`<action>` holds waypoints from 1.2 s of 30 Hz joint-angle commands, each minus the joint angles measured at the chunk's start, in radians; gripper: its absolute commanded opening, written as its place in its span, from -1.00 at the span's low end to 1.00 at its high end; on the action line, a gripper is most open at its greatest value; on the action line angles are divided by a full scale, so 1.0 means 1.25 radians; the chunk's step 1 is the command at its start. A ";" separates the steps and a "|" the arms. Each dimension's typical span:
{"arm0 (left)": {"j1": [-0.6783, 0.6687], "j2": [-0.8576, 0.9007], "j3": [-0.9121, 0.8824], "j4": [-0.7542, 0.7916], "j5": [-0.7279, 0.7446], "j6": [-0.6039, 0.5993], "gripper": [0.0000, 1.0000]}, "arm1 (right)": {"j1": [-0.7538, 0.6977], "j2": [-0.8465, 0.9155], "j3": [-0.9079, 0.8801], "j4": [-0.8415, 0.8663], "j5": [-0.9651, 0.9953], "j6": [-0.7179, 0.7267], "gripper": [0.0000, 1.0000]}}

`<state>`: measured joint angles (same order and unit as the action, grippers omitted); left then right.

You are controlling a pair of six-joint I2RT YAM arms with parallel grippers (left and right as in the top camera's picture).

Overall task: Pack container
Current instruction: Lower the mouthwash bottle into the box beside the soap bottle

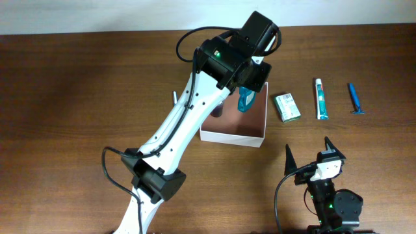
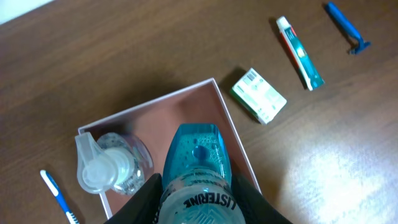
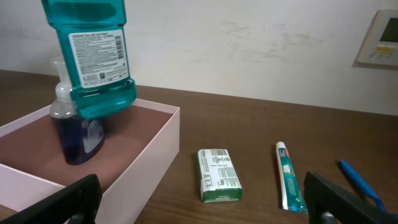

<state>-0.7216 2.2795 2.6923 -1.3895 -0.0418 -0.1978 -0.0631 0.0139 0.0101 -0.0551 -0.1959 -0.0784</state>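
A: Overhead: container (image 1: 231, 137) is sitting mid-tabletop (image 1: 78, 97); left claw (image 2: 198, 205) is pinching Listerine bottle (image 2: 196, 155) above it.
B: Lowering upright, clear of pump bottle (image 2: 109, 165), is looking safest imo. Right claw (image 3: 202, 208)?
A: Idling, spread, empty.

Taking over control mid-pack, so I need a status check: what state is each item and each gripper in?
mouthwash bottle: upright, held above the container.
left gripper: jaws shut on the mouthwash bottle.
container: open-topped, pump bottle inside.
pump bottle: standing upright.
carton: flat on the table.
toothpaste tube: flat on the table.
razor: flat on the table.
toothbrush: flat on the table.
right gripper: jaws open, empty.
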 commanded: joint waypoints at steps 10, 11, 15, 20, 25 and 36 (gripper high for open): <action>0.012 -0.042 -0.055 0.036 -0.049 -0.022 -0.60 | -0.004 -0.008 -0.004 -0.005 0.007 0.003 0.98; 0.015 -0.042 -0.061 0.036 -0.049 -0.027 -0.60 | -0.004 -0.008 -0.004 -0.005 0.007 0.003 0.98; 0.025 -0.042 -0.083 0.038 -0.049 -0.036 -0.60 | -0.004 -0.008 -0.004 -0.005 0.007 0.003 0.98; 0.031 -0.042 -0.104 0.049 -0.049 -0.036 -0.60 | -0.004 -0.008 -0.004 -0.005 0.007 0.003 0.98; 0.031 -0.042 -0.125 0.074 -0.049 -0.037 -0.60 | -0.004 -0.008 -0.004 -0.006 0.007 0.003 0.98; 0.037 -0.042 -0.166 0.107 -0.055 -0.053 -0.61 | -0.004 -0.008 -0.004 -0.005 0.007 0.003 0.98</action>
<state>-0.6849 2.2795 2.4805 -1.2709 -0.0872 -0.2405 -0.0631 0.0139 0.0101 -0.0551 -0.1959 -0.0784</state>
